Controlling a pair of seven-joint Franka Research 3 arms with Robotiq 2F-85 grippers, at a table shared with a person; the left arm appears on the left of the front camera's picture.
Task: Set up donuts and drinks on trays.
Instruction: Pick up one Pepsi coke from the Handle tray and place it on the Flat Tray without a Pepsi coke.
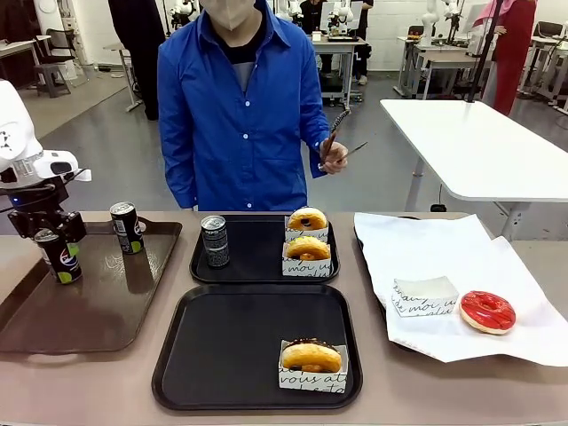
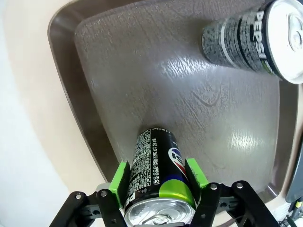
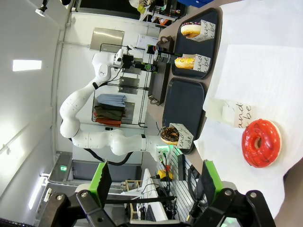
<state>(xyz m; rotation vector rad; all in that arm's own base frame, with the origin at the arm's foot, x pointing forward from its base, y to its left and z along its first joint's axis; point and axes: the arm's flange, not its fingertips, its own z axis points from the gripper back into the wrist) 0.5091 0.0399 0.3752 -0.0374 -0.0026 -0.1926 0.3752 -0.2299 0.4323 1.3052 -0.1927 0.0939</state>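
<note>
One slim can (image 2: 156,163) is sitting between green pads (image 2: 120,182) of the left gripper (image 2: 157,177), grip unclear. Probably light, slick and dentable, it's wanting a gentle mid-body squeeze. Right gripper (image 3: 154,182) is hanging open.

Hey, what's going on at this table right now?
The left gripper has its pads around a soda can on the brown tray; whether it grips is unclear. The far black tray holds a can and two boxed donuts, the near black tray one donut. The person's hand holds tongs. The right gripper hangs open.
</note>
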